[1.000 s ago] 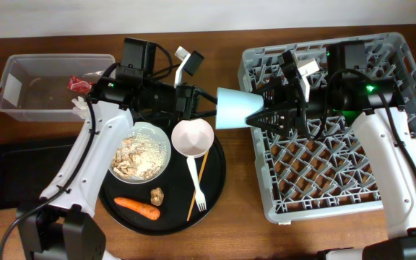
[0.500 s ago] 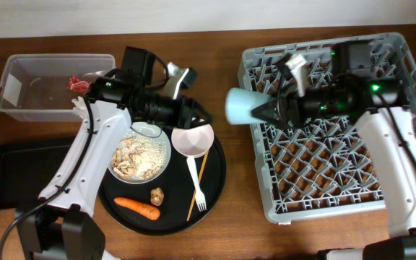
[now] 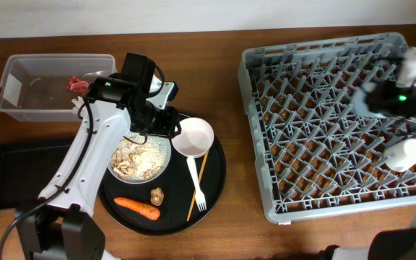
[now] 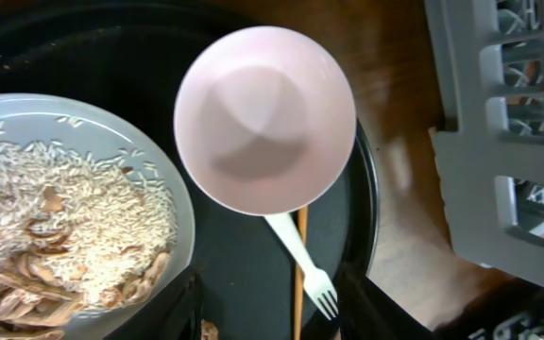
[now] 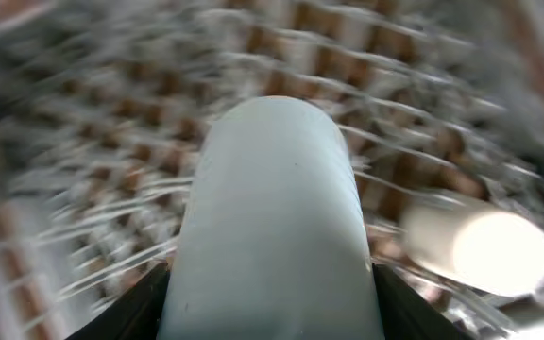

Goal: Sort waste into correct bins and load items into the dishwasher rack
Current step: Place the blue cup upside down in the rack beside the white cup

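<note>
A small light-blue cup (image 5: 272,217), pale, smooth and cylindrical though blurred, is clamped between the fingers of the right hand (image 5: 270,316) above the grey dishwasher rack (image 3: 316,144), near a white cup (image 5: 475,247) lying in it. The left hand (image 4: 277,307) is held partly open and empty over the pink bowl (image 4: 264,132).

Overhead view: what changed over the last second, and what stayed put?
The right gripper, shut on the small light-blue cup, carried it from the dishwasher rack's left edge to its far right side. The left gripper, open and empty, drew back leftward over the round black tray. The pink bowl, white plate, carrot, fork and wooden stick stayed put.
</note>
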You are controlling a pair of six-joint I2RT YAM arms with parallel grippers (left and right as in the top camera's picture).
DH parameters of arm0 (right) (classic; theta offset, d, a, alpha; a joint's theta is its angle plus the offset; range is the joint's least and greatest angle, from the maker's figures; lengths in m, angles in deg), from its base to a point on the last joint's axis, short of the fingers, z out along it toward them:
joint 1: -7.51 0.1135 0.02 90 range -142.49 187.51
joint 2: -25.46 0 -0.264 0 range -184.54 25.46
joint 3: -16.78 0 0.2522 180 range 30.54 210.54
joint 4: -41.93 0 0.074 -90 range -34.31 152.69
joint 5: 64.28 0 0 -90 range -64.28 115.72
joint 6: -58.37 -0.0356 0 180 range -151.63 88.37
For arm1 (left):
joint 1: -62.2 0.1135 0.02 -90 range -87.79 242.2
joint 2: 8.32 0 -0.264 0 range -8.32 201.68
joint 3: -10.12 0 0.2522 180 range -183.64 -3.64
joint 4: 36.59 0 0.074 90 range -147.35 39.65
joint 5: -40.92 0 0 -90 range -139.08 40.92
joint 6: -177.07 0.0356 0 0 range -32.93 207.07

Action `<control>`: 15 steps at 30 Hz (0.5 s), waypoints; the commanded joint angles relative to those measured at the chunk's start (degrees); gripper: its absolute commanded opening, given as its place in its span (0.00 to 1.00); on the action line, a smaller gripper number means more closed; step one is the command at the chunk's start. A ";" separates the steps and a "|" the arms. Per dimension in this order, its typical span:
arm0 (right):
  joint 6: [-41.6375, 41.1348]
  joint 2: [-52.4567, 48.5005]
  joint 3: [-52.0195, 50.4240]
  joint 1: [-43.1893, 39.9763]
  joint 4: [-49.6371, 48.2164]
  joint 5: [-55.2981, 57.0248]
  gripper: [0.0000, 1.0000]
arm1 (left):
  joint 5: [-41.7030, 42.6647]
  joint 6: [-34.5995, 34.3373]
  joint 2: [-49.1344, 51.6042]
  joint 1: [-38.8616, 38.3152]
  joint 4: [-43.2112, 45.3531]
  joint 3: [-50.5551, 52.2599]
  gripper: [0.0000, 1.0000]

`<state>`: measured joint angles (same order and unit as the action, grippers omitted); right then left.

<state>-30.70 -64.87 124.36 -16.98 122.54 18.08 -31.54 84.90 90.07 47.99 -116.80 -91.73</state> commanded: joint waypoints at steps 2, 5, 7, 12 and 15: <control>-4.50 -4.02 1.14 -5.66 -0.20 6.88 0.31 | -1.07 0.07 0.28 0.24 -0.09 -0.44 0.45; -4.85 -7.04 1.11 -7.82 1.60 6.73 0.31 | -1.07 0.07 0.28 0.24 -0.07 -0.44 0.45; -4.85 -8.57 1.01 -7.82 2.58 6.60 0.31 | -1.07 0.07 0.28 0.24 -0.09 -0.44 0.45; -4.83 -13.38 0.96 -7.61 3.63 4.68 0.31 | -1.05 0.07 0.28 0.24 -0.09 -0.44 0.45; -4.85 -15.32 0.87 -7.63 4.00 4.68 0.33 | -1.01 0.07 0.28 0.24 -0.09 -0.44 0.45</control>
<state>-34.72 -78.57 124.40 -24.65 126.17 23.26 -32.04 84.90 90.07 47.99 -116.80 -91.73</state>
